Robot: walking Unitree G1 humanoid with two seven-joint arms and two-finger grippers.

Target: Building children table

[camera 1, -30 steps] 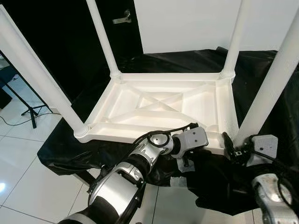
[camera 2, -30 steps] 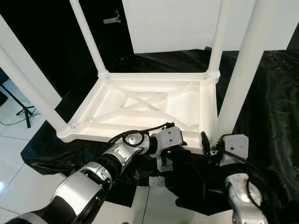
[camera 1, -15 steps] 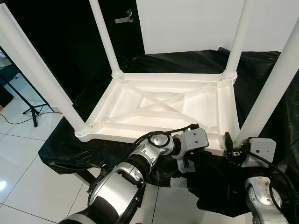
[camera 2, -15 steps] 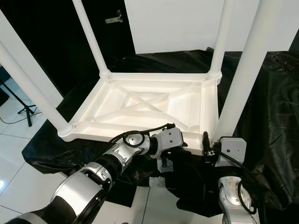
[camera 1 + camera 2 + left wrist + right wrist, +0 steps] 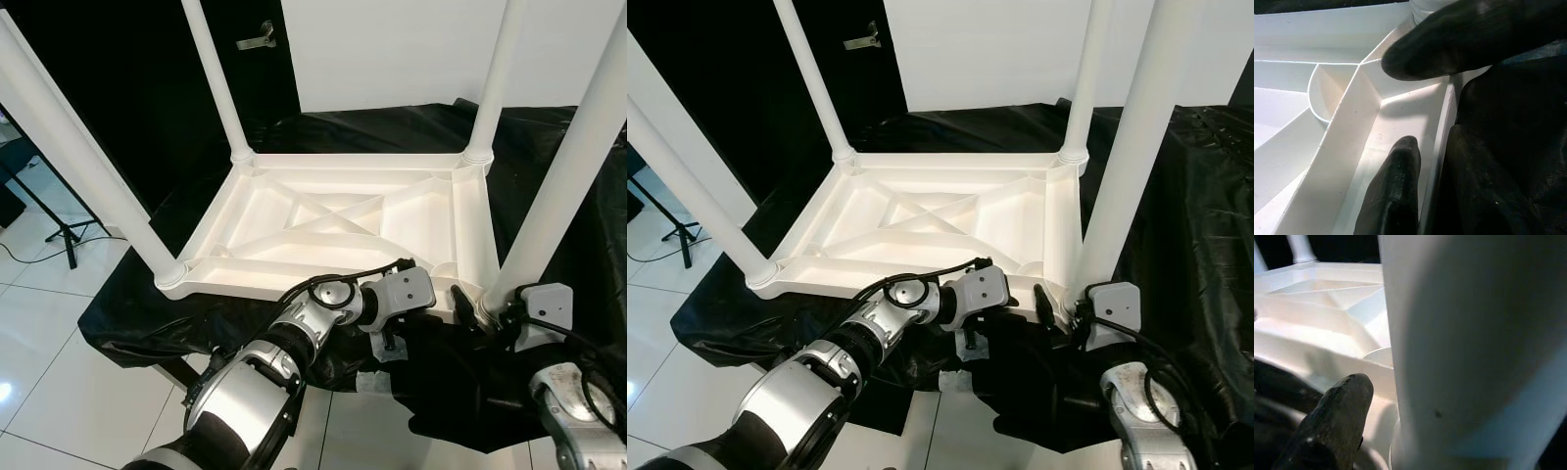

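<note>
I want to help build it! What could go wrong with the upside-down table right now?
1. The near right leg has the right claw at its base; a push there might tilt or loosen it.
2. The left claw straddles the tabletop's near rim; pulling could slide the whole table on the slippery-looking black sheet.
3. The sheet is bunched by both claws and might snag a finger.

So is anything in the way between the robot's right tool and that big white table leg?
Nothing visible. The right tool is already at the foot of the near right leg, one black finger right beside it on the upside-down table.
</note>
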